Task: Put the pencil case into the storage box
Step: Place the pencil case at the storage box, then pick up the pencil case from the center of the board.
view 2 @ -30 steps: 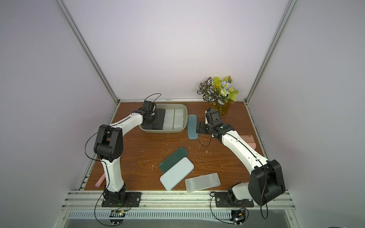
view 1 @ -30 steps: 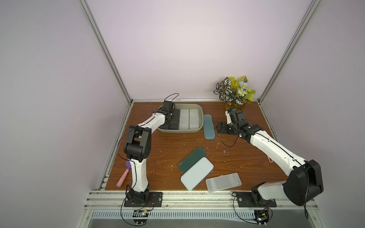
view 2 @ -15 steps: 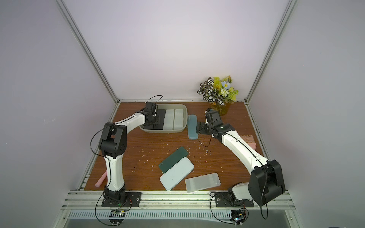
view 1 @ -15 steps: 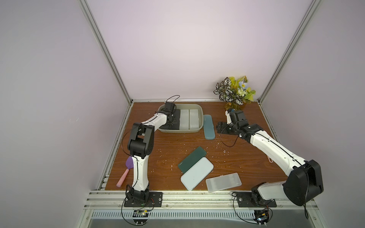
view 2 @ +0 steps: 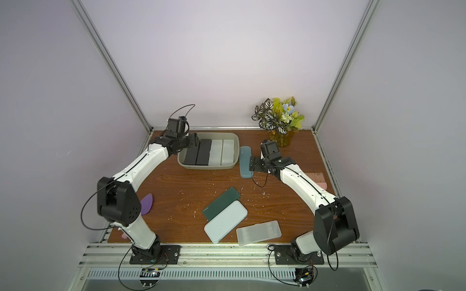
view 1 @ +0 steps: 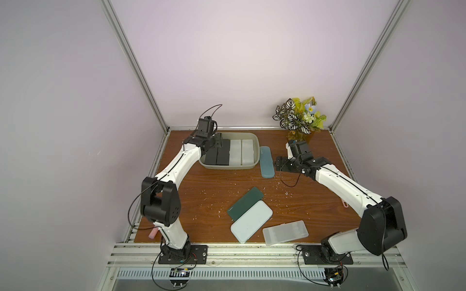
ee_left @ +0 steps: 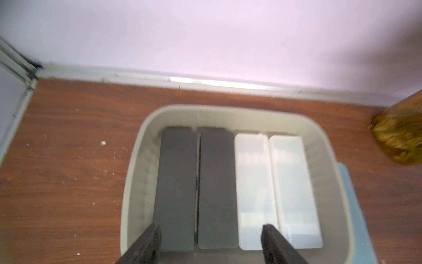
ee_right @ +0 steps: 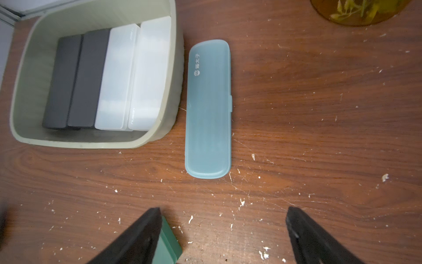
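Facing the teal pencil case point(ee_right: 207, 109) with the right gripper point(ee_right: 222, 228) spread wide and gripping nothing, hovering short of the case's near end. Lying flat on the wooden table point(ee_right: 319, 137), outside the storage box point(ee_right: 175, 80), lengthwise just beside its outer wall, possibly a sliver apart, possibly touching. Hanging the left gripper point(ee_left: 211, 240) over the box with jaws parted and empty, above two black cases point(ee_left: 178, 187) and two frosted white cases point(ee_left: 274, 187) filling the floor abreast. Judging the teal case as a hard, thin plastic shell: light, stiff, smooth and likely slippery, probably prone to pivoting if pinched at an end. Favouring a pinch across the narrow width near the middle, by the small clasp tab, while expecting scant finger room on the box side, so perhaps nudging it clear beforehand. Expecting it to end up resting atop the cases already inside.
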`<control>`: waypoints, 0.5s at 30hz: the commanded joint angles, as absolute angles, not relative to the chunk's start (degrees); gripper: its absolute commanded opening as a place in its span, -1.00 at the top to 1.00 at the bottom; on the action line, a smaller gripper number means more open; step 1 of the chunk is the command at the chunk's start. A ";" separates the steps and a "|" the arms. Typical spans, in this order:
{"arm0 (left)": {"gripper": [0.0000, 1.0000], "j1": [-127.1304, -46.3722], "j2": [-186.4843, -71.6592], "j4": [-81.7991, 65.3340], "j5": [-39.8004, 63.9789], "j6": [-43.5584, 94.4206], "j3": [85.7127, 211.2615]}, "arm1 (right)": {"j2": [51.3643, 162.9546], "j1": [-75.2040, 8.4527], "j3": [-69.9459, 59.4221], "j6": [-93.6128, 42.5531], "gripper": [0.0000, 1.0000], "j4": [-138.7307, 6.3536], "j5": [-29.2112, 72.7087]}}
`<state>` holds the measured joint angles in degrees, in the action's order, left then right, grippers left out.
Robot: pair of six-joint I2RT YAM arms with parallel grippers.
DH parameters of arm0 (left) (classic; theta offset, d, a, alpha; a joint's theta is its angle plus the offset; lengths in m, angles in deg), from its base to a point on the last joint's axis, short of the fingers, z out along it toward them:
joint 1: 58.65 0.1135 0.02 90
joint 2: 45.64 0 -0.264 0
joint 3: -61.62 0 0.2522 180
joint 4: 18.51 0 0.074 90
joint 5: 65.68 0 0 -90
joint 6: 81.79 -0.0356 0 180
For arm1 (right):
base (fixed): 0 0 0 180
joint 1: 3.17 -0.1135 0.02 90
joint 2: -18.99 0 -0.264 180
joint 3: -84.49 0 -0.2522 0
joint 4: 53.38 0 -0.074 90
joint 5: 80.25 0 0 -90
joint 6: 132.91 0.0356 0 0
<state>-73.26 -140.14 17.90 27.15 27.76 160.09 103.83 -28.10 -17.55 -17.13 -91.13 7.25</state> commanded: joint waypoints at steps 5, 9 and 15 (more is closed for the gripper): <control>-0.48 -72.80 -127.53 21.32 28.11 28.57 147.24 | 110.01 -28.45 -15.71 -18.10 -0.98 -86.77 9.33; -0.55 -72.72 -121.81 21.97 28.63 29.67 140.67 | 112.45 -30.35 -15.34 -21.00 -0.98 -84.31 7.61; -0.58 -72.64 -116.98 22.76 29.35 30.56 135.25 | 118.15 -34.98 -13.69 -25.62 -0.98 -82.10 2.76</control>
